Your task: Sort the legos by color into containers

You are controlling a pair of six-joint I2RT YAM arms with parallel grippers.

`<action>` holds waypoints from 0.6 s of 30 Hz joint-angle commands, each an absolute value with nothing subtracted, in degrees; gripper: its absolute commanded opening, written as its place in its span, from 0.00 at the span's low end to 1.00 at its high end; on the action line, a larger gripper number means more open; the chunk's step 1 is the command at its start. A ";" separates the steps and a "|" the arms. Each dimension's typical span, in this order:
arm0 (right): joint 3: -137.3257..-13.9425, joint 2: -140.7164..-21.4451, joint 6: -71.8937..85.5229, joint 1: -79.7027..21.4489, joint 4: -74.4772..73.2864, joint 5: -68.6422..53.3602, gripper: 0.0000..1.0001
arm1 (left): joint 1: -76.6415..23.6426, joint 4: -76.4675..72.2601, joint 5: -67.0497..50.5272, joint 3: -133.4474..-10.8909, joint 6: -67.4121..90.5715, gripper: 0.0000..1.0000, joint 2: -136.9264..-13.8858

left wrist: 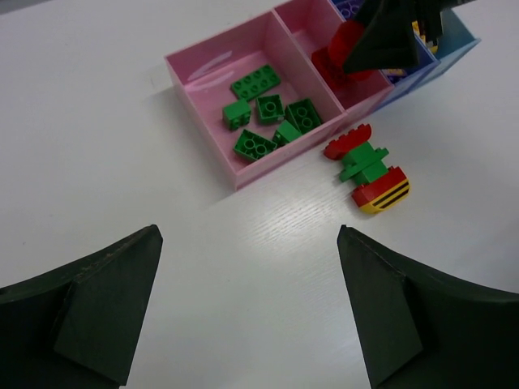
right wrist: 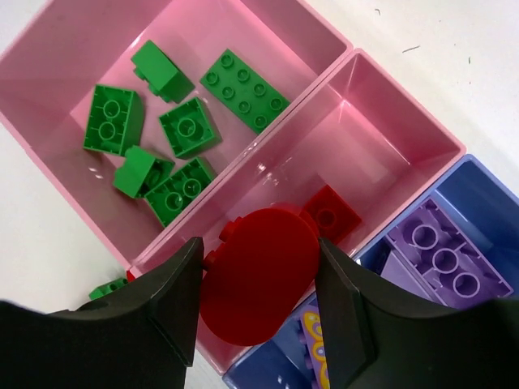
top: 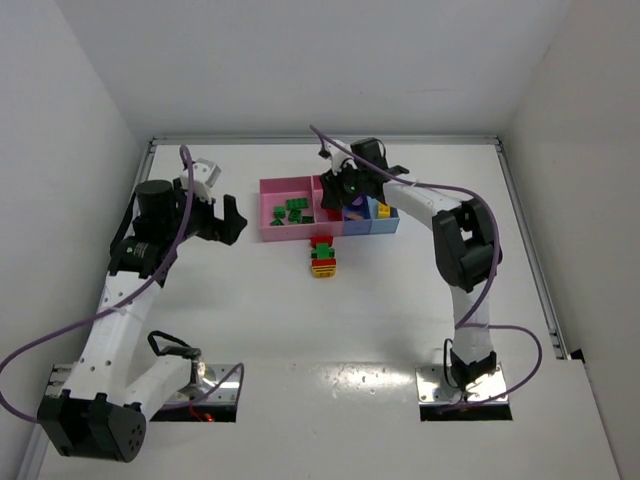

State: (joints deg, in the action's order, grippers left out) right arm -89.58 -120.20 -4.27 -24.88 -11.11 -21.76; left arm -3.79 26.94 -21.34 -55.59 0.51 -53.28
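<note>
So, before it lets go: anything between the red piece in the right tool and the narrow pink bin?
Nothing visible does. The right tool holds the red piece over the narrow pink bin, where one red brick lies.

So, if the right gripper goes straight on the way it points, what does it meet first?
Its held red piece would probably touch the narrow pink bin, beside its red brick; depth unclear.
</note>
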 commanded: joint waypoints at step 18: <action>-76.48 -89.41 8.26 -22.51 -4.21 -20.84 0.92 | -33.39 14.68 -1.24 -48.95 16.86 0.93 -67.11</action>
State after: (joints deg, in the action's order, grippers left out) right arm -78.70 -96.23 6.17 -24.14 -5.61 -23.77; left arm -30.00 18.11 -7.18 -46.63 12.36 -61.78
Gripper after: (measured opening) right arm 0.919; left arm 0.930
